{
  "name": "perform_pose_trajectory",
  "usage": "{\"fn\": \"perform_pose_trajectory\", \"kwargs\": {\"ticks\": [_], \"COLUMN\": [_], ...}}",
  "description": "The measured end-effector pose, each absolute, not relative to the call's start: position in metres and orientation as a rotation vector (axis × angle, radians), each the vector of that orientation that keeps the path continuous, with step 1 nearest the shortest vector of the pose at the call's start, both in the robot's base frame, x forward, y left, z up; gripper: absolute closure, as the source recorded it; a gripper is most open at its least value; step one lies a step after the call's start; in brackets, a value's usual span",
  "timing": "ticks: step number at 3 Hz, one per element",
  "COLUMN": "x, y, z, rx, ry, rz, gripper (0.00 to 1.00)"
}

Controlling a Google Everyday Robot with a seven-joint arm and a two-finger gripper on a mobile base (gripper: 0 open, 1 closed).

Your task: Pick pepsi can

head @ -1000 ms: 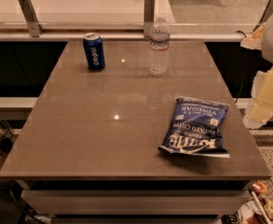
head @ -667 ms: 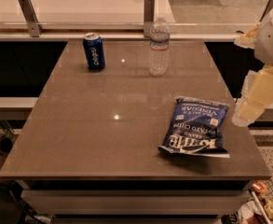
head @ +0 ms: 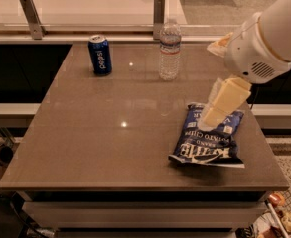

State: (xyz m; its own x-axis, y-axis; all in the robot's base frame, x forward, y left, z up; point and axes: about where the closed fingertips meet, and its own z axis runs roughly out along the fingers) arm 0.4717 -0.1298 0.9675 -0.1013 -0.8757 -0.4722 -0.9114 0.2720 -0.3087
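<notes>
One target to fetch: pepsi can [head: 100,54], upright near the far-left corner of the table [head: 110,133], well apart from the water bottle [head: 170,51] to its right and farther yet from the chip bag [head: 209,143]. Probably handles as a stiff, thin-walled cylinder, light if empty and heavier if full; cannot tell which. Likely smooth and slick on the painted side, so worth taking around the middle of the body, below the silver rim, squeezing firmly but not hard enough to dent. Rolls away if tipped, so best approached level and square. As for the hand [head: 212,117]: hovering over the chip bag at the right, far from the can; spread wide.
</notes>
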Motion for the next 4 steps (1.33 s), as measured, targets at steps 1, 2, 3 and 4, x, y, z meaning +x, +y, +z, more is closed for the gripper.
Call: {"fn": "perform_pose_trajectory", "kwargs": {"ticks": [1, 2, 3, 4], "x": [0.491, 0.518, 0.546, 0.575], "y": [-0.091, -0.058, -0.033, -0.014], "z": [0.950, 0.932, 0.923, 0.918], "rx": [-1.547, -1.463, -1.389, -1.299], "ry": [1.904, 1.853, 1.818, 1.810], "rz": [0.223, 0.371, 0.479, 0.540], "gripper": [0.00, 0.00, 0.00, 0.00]}}
